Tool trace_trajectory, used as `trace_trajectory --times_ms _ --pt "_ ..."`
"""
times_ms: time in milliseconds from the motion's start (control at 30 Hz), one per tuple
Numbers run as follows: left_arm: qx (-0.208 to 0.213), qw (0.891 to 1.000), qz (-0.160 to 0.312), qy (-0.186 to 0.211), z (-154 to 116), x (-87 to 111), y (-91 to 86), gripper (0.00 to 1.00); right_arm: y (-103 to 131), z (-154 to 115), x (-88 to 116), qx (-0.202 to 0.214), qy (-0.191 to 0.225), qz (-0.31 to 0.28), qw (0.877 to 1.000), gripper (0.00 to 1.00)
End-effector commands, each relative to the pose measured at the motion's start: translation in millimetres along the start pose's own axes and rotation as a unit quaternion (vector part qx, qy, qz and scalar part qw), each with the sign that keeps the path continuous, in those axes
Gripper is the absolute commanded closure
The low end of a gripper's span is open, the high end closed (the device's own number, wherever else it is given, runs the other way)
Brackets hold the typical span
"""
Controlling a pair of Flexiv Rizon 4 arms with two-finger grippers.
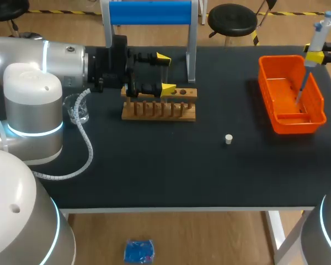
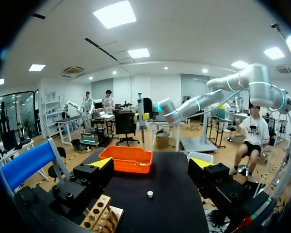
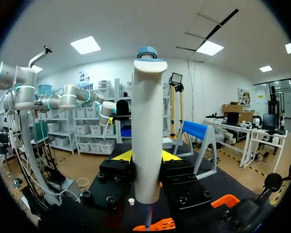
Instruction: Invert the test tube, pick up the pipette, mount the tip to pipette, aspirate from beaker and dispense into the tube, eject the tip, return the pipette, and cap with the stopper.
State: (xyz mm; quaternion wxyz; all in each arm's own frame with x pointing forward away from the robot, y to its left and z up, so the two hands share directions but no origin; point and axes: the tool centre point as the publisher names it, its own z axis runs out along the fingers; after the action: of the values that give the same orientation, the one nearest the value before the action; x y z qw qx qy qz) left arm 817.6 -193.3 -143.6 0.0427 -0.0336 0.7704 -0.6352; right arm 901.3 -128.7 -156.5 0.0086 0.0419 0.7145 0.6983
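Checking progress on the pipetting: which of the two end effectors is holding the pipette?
The right end effector, by the orange bin, is shut on the pipette. The left end effector is open and empty beside the wooden rack.

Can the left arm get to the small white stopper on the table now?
Probably yes: the left gripper is open and empty, and the stopper stands alone in the open, beyond the wooden rack.

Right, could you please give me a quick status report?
Left gripper open, at rack. Right gripper shut on pipette over orange bin. Stopper on table, nothing blocking.
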Motion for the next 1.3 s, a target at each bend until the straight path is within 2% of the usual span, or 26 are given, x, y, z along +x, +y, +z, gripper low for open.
trace_trajectory --times_ms 33,400,1300 --pt "-0.001 1.0 0.0 0.001 -0.8 -0.2 -0.5 0.0 -10.7 -5.3 -10.3 -0.007 0.014 0.006 1.0 1.0" --pt "-0.001 1.0 0.0 0.001 -0.8 -0.2 -0.5 0.0 -20.2 -8.1 -14.2 -0.008 0.018 0.013 1.0 1.0" --pt "-0.001 1.0 0.0 0.001 -0.8 -0.2 -0.5 0.0 -20.7 -8.6 -13.2 -0.009 0.019 0.011 1.0 1.0"
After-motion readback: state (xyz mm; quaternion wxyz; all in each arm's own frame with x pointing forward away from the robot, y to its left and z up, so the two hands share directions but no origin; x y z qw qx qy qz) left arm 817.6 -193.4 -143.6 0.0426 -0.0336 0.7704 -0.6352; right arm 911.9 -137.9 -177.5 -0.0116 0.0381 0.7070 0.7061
